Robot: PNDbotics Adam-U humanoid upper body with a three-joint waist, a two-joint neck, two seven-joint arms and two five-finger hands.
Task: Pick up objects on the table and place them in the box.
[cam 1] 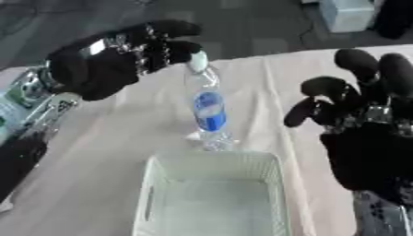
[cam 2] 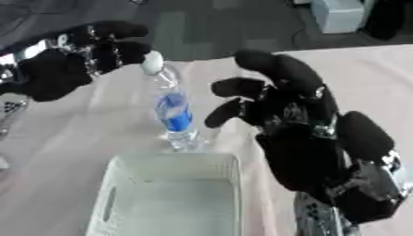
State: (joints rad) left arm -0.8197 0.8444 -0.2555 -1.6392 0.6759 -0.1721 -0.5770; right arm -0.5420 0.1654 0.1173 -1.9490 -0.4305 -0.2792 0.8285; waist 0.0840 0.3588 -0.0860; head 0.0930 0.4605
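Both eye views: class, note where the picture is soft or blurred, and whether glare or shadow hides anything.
Left eye view: soft throughout; the bottle keeps a readable blue label, its clear base melts into the pale table; the box mesh is smeared. Right eye view: the right hand, near the camera, is a dark, detail-poor mass; the left hand too. No strong glare or hard shadows.

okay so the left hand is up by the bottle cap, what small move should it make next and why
Probably curl the left hand around the top of the bottle: its fingertips are at the cap without wrapping it, and the bottle leans left on the table just behind the white box.
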